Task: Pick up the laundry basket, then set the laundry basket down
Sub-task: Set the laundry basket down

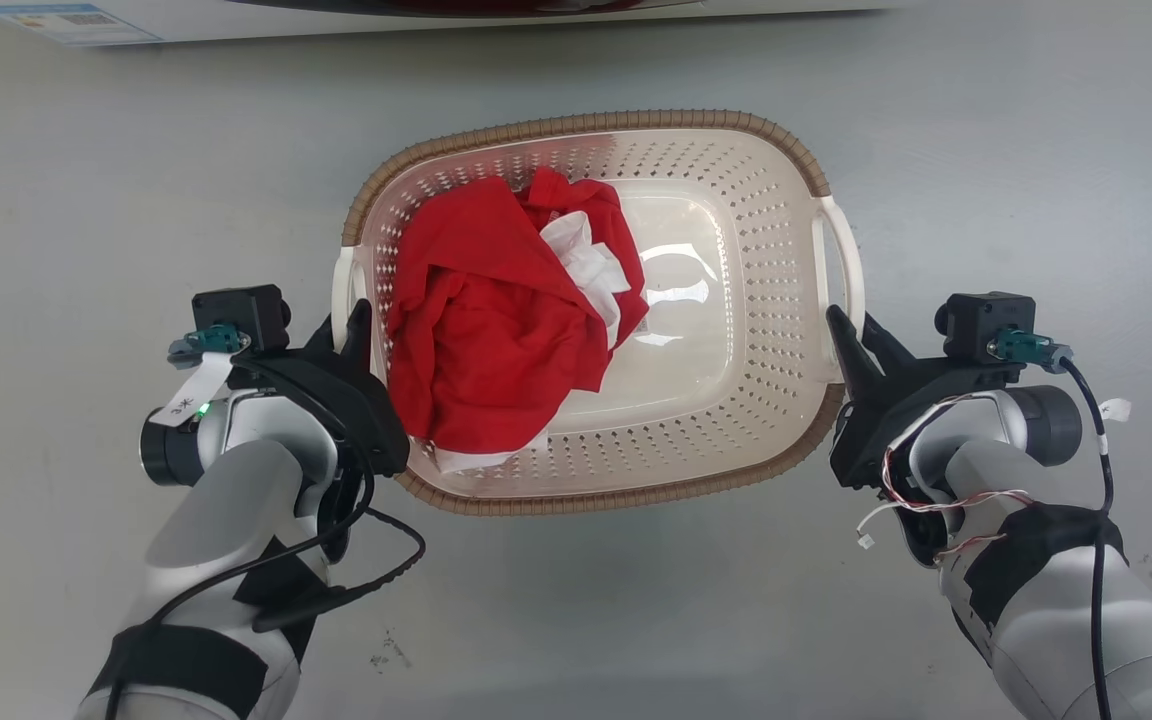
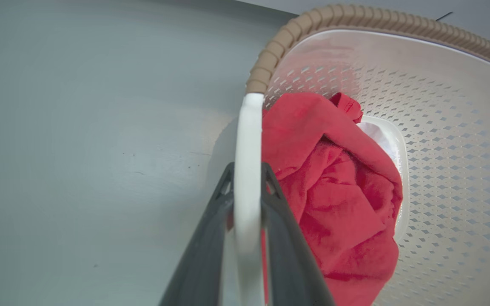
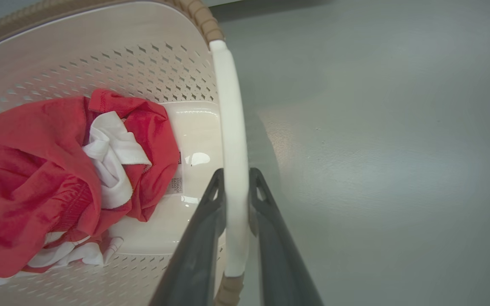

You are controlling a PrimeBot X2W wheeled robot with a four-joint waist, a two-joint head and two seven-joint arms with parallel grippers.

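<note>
The laundry basket (image 1: pixel 756 300) is cream plastic with perforated walls and a brown woven-look rim (image 1: pixel 586 123); it holds crumpled red and white clothes (image 1: pixel 496 320). My left gripper (image 1: pixel 354 322) is shut on the basket's left white handle (image 2: pixel 248 170), the fingers pinching it from both sides. My right gripper (image 1: pixel 841 330) is shut on the right white handle (image 3: pixel 232 140) in the same way. In the wrist views each handle runs straight up between the dark fingers (image 2: pixel 285 229) (image 3: pixel 202 238). Whether the basket's base touches the floor I cannot tell.
Grey floor (image 1: pixel 86 250) surrounds the basket on all sides. A white appliance edge with a label (image 1: pixel 76 20) runs along the top of the head view. Cables hang from both forearms.
</note>
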